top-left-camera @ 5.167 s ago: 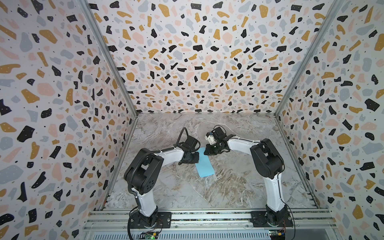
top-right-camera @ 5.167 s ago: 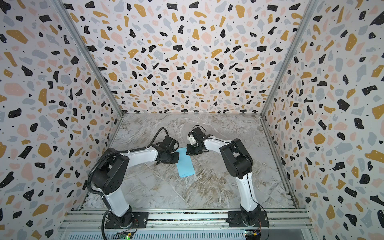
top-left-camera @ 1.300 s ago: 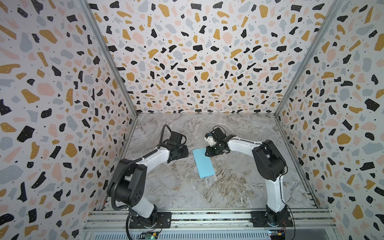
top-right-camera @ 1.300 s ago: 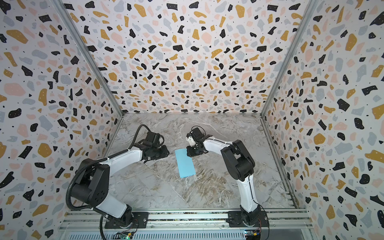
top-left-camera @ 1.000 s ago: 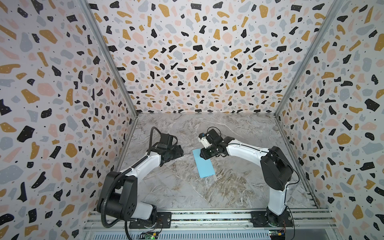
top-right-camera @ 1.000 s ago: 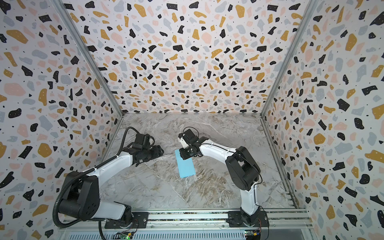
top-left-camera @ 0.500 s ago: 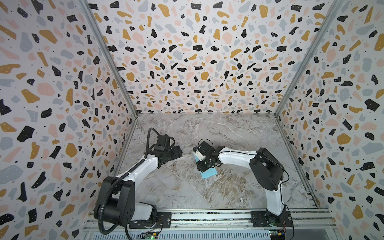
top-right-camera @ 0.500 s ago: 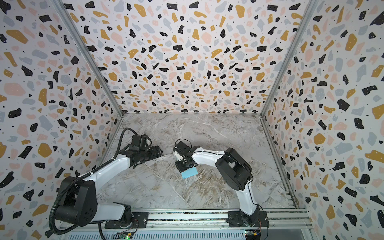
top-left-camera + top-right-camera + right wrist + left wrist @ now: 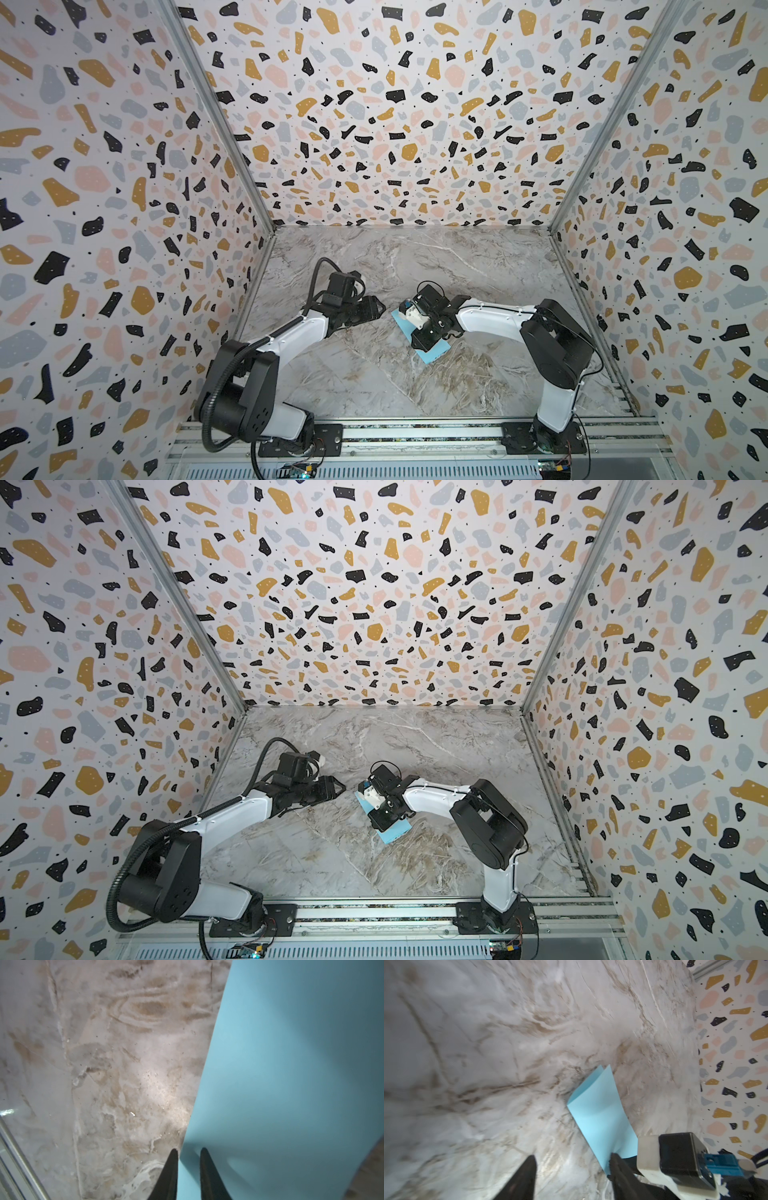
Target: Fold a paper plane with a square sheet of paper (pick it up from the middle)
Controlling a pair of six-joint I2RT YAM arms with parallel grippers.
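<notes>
So, the light blue sheet of paper (image 9: pixel 435 354) is lying on the marble table (image 9: pixel 365 386), roughly mid-table between the 2 arms, and it looks the same in both top views (image 9: pixel 395 834). It's folded over: in the left wrist view the sheet of paper (image 9: pixel 602 1113) shows 2 layers slightly parted at its far end.

The right gripper (image 9: pixel 422 340) is parked right over it and hides most of the middle, so only the end nearest the arm bases and a sliver of the other end peek out. In the right wrist view its jaws are almost together with a thin gap between them. The tips straddle 1 long edge of the paper (image 9: pixel 291 1084), 1 over bare marble and 1 over blue. Nothing looks clamped.

The left gripper (image 9: pixel 374 309) sits just beside the paper's far end, jaws spread wide and empty. In its wrist view 1 fingertip overlaps the paper's corner, but I can't tell if it touches.
</notes>
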